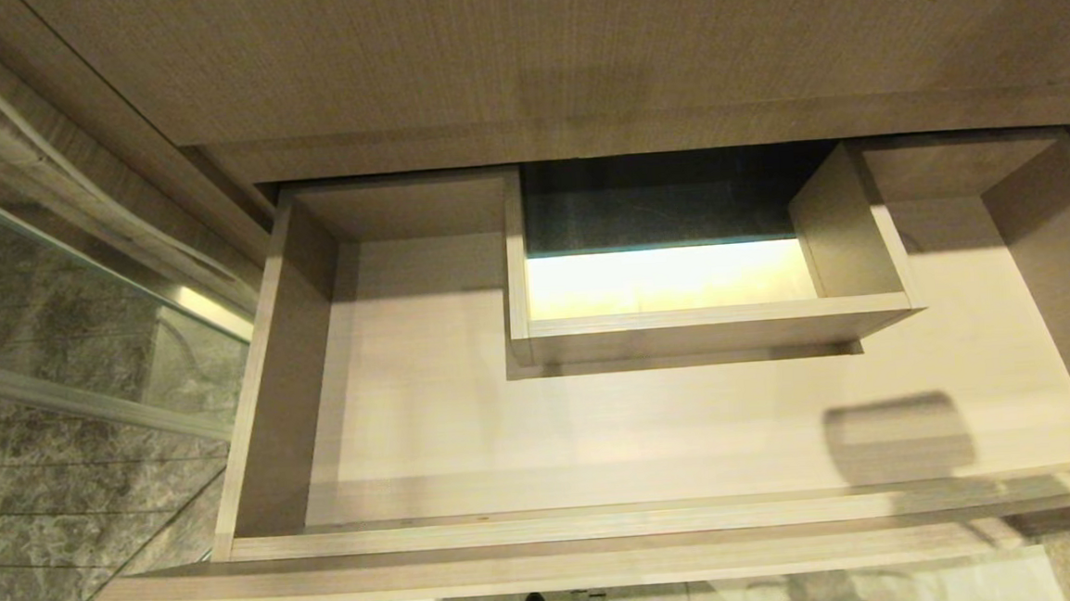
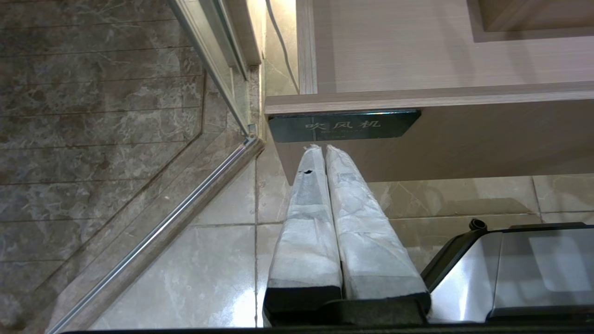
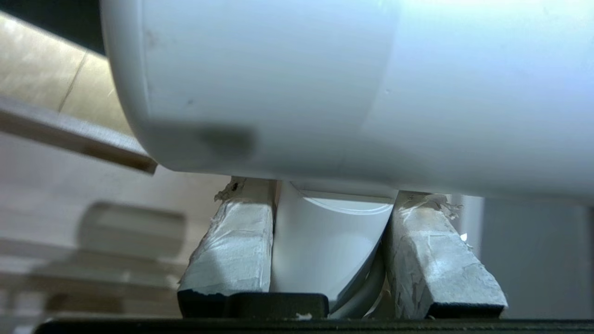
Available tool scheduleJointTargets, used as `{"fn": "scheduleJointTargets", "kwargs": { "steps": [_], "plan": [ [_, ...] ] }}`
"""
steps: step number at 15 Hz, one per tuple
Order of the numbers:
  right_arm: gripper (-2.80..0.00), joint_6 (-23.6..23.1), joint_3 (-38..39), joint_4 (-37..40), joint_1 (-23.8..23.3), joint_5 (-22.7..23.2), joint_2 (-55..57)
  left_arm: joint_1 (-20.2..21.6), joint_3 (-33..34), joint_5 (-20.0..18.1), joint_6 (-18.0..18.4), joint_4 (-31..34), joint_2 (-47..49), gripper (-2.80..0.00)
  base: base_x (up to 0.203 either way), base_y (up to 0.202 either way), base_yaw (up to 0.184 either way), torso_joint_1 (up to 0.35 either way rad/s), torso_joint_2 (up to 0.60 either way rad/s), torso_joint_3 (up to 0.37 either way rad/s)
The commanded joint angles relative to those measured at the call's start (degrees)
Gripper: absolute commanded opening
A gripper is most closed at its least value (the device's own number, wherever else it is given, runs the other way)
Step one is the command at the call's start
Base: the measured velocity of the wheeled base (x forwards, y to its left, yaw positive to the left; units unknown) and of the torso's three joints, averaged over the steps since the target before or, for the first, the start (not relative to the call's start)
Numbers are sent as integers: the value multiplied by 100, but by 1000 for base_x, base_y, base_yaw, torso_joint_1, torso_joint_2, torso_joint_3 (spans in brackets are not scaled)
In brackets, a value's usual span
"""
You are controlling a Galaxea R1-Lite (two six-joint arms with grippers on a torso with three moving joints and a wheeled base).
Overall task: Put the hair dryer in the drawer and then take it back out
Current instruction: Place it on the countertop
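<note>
Gripping hair dryer (image 3: 325,93) handle between right fingers (image 3: 232,246).

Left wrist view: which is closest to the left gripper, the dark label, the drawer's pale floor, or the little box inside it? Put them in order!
1. Dark label, on the drawer front, just past the left gripper.
2. Pale floor, behind the front edge.
3. Little inner box, farthest back inside.

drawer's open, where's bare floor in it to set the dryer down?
The drawer floor is bare on the left, along the front strip and on the right. Only the raised inner box at back centre takes up room. The right gripper holds the hair dryer by its handle.
</note>
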Motion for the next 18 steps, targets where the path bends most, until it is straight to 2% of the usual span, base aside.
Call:
{"fn": "scheduleJointTargets", "kwargs": {
  "steps": [1, 4, 9, 11, 13, 18],
  "plan": [
    [-280, -14, -505, 34, -33, -2, -55, 2, 3, 0, 0, 2, 0, -280, 0, 0, 0, 0, 0, 0],
    [-280, 268, -774, 72, -59, -5, 130, 2, 9, 0, 0, 2, 0, -280, 0, 0, 0, 0, 0, 0],
    [-280, 613, -1844, 181, -59, -2, 903, 2, 9, 0, 0, 2, 0, -280, 0, 0, 0, 0, 0, 0],
    [-280, 698, -1837, 32, -76, -6, 930, -1, 9, 0, 0, 2, 0, -280, 0, 0, 0, 0, 0, 0],
    [-280, 982, -1837, 69, -77, 8, 947, -7, 9, 0, 0, 2, 0, -280, 0, 0, 0, 0, 0, 0],
    [-280, 989, -1828, 82, -84, 3, 938, 2, 9, 0, 0, 2, 0, -280, 0, 0, 0, 170, -108, -71]
  ]
}}
